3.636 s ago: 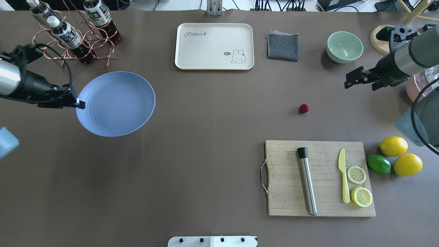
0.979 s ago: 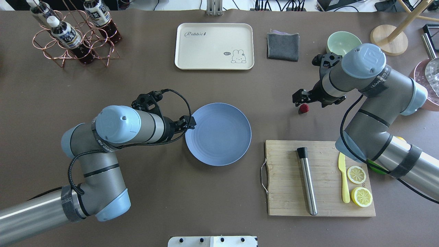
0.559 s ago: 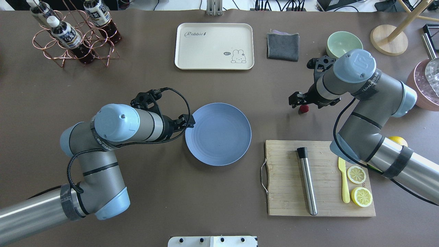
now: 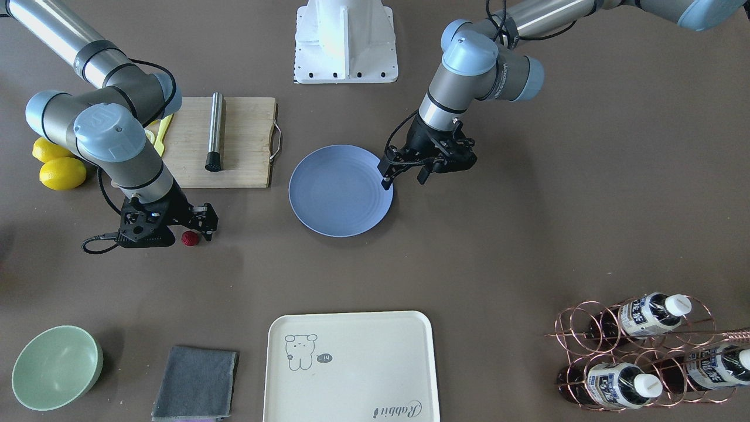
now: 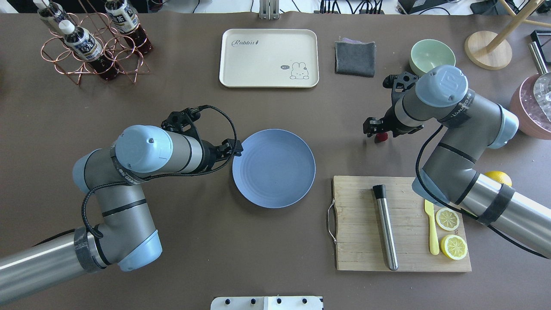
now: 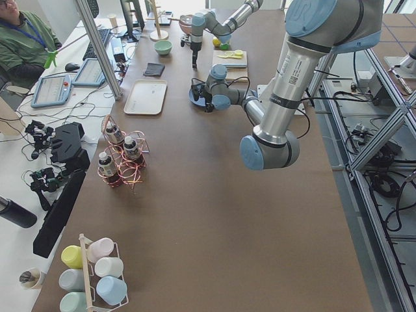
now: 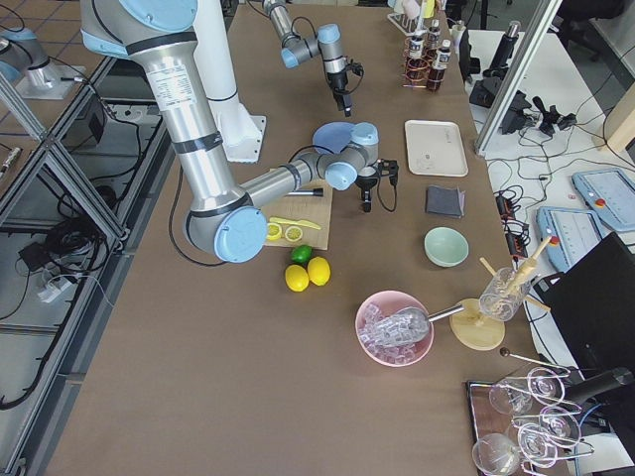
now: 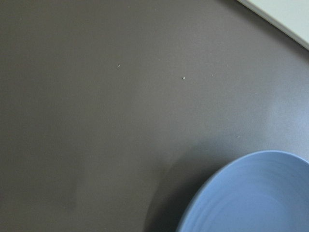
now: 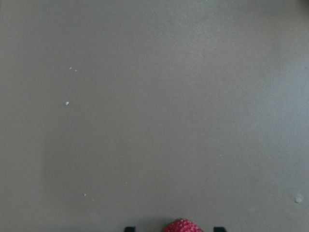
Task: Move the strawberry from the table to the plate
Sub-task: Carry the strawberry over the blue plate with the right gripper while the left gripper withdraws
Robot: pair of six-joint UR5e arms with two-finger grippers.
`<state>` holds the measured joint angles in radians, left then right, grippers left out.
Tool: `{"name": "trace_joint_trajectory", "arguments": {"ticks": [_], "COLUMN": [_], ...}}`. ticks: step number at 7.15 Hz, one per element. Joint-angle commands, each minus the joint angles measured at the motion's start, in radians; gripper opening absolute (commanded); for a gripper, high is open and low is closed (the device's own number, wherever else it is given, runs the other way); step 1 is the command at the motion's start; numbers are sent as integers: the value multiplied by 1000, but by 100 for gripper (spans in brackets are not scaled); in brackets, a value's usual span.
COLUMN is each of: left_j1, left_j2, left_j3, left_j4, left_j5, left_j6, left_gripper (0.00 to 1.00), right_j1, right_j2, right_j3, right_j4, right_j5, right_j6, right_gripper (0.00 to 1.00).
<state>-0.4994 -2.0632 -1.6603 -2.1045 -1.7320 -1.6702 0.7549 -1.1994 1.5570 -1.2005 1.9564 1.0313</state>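
Note:
The strawberry (image 5: pixel 381 137) (image 4: pixel 188 238), small, dark red and bumpy, lies on the brown table (image 5: pixel 258 241) right of centre. My right gripper (image 5: pixel 378 130) (image 4: pixel 188 233) is low over it and open. In the right wrist view the strawberry (image 9: pixel 182 225) sits between two dark fingertips (image 9: pixel 129 228). The round light-blue plate (image 5: pixel 273 168) (image 4: pixel 340 190) rests flat mid-table and holds nothing. My left gripper (image 5: pixel 234 151) (image 4: pixel 404 179) is at the plate's left rim with its fingers apart, open. The left wrist view shows only part of the plate (image 8: pixel 256 198).
A wooden cutting board (image 5: pixel 359 241) with a steel rod (image 5: pixel 385 228), a yellow knife (image 5: pixel 430 226) and lemon halves lies just right of the plate. At the far edge are a cream tray (image 5: pixel 269 58), a grey cloth (image 5: pixel 355 58), a green bowl (image 5: pixel 431 54) and a bottle rack (image 5: pixel 92 43).
The left arm has brought the plate from the far left to mid-table and now sits slightly back at its rim. The right arm has come in and settled around the strawberry.

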Motion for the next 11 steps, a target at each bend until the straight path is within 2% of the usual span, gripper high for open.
{"name": "trace_joint_trajectory", "arguments": {"ticks": [1, 3, 5, 6, 7, 8, 9, 10, 11], "left_j1": [-2, -23, -110, -160, -212, -265, -312, -345, -422], "left_j2": [2, 8, 67, 127, 196, 275, 332, 421, 492], "left_j3": [2, -4, -33, -71, -126, -188, -211, -208, -204], "left_j4": [3, 6, 9, 8, 8, 6, -15, -90, -113], "left_j5": [9, 3, -1, -35, -55, -66, -93, -109, -229], "left_j6": [86, 106, 319, 460, 595, 660, 662, 690, 787], "left_gripper": [98, 98, 98, 98, 98, 98, 98, 98, 98], "right_j1": [0, 41, 46, 25, -17, -64, -116, -168, -216], "right_j2": [9, 47, 119, 174, 204, 231, 257, 288, 331], "right_j3": [3, 11, 11, 12, 12, 11, 11, 11, 5], "right_j4": [1, -14, -60, -120, -128, -129, -131, -131, -132], "right_j5": [-1, 24, 39, 32, 6, -38, -87, -99, -137], "right_j6": [4, 4, 24, 62, 96, 96, 99, 127, 192], "right_gripper": [0, 0, 0, 0, 0, 0, 0, 0, 0]}}
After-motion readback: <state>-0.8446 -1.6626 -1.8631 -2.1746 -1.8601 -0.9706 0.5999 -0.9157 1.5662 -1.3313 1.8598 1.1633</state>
